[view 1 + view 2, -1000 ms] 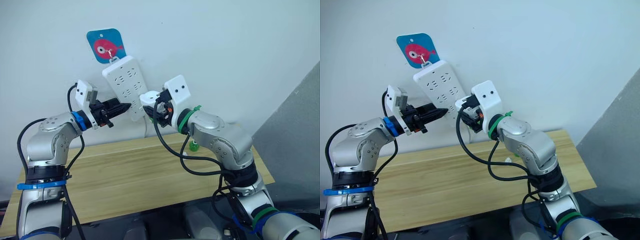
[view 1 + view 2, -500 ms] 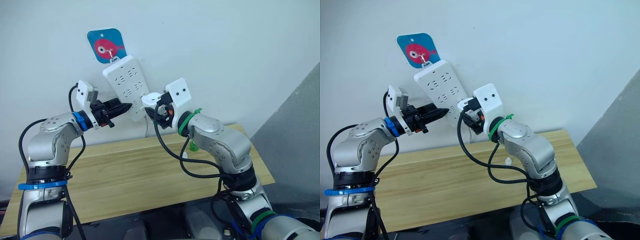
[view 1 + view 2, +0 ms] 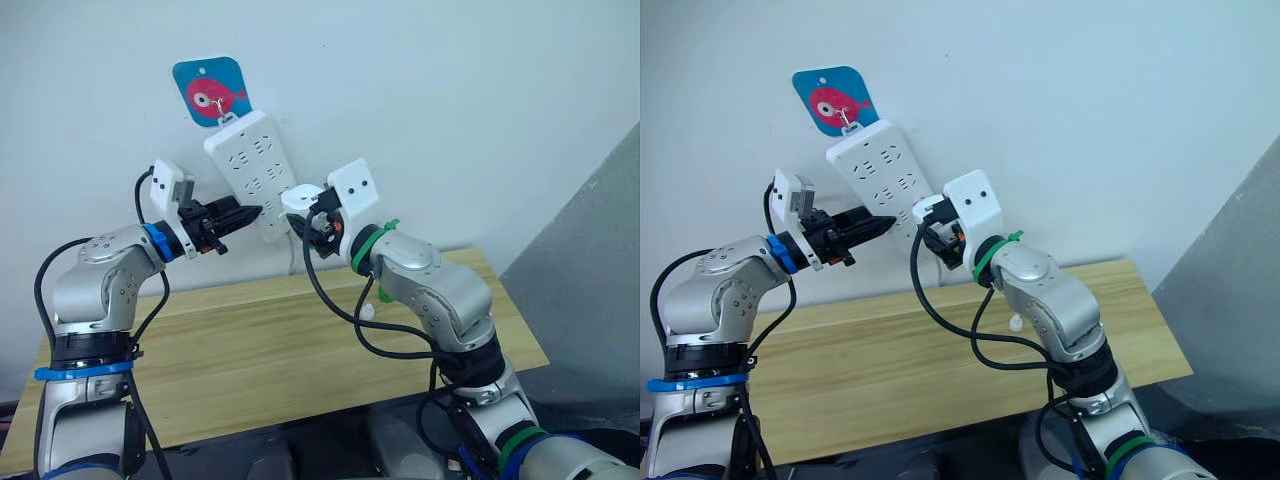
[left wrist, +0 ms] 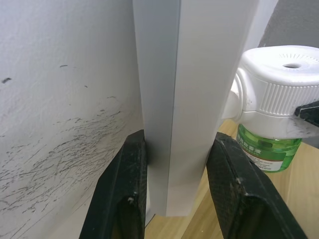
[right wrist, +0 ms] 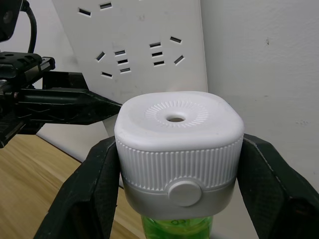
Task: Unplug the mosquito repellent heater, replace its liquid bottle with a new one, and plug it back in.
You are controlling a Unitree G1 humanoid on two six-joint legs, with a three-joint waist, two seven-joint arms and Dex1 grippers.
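The white mosquito repellent heater [image 5: 179,134] has a green liquid bottle [image 4: 266,152] screwed in under it. My right gripper [image 5: 179,186] is shut on the heater's sides and holds it up at the wall. The heater's back meets the face of the white power strip [image 3: 250,165], and its prongs are hidden. My left gripper [image 4: 175,167] is shut on the strip's lower edge, with one finger [image 4: 124,194] behind it and one in front. Another green bottle [image 3: 384,294] stands on the table, mostly hidden behind my right arm, with a small white cap [image 3: 1016,322] beside it.
The power strip hangs tilted from a hook on a blue card with a red fish [image 3: 210,93] on the white wall. Below it is a light wooden table [image 3: 250,350]. A grey panel [image 3: 590,300] stands at the right.
My right elbow has swung slightly left. The heater stays against the strip's lower part, and the left gripper has not moved.
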